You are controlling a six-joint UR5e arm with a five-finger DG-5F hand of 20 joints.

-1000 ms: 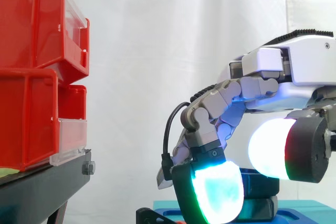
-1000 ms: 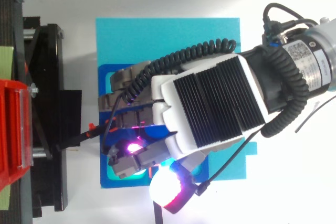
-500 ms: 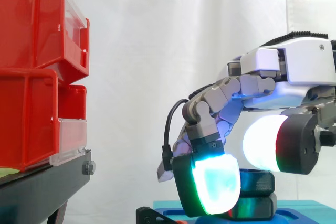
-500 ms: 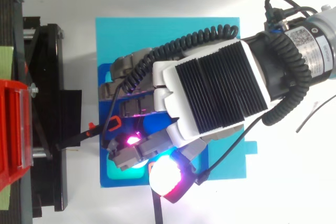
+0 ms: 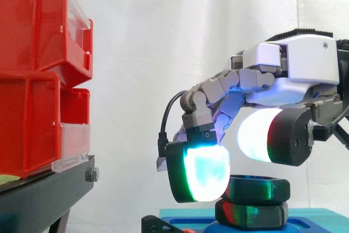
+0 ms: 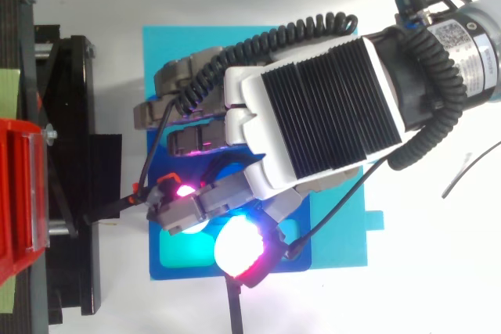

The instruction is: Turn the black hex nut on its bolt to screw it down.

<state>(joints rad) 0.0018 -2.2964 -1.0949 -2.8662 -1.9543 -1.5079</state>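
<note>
hand point(image 5: 294, 64) off the nut point(image 5: 262, 188), resetting between turns
nearest, the thumb pad point(image 5: 256, 137) has lifted clear above the nut; fingers bent, gripping nothing, one pad point(image 5: 203, 170) at the nut's left edge. the nut sits over a second hex piece point(image 5: 253, 215) on the blue base point(image 5: 322, 216), so a fresh grip looks due. red bins point(image 5: 32, 80) well apart to the left, open room above.

Hand point(image 5: 289, 64) palm-down, reaching leftward
</note>
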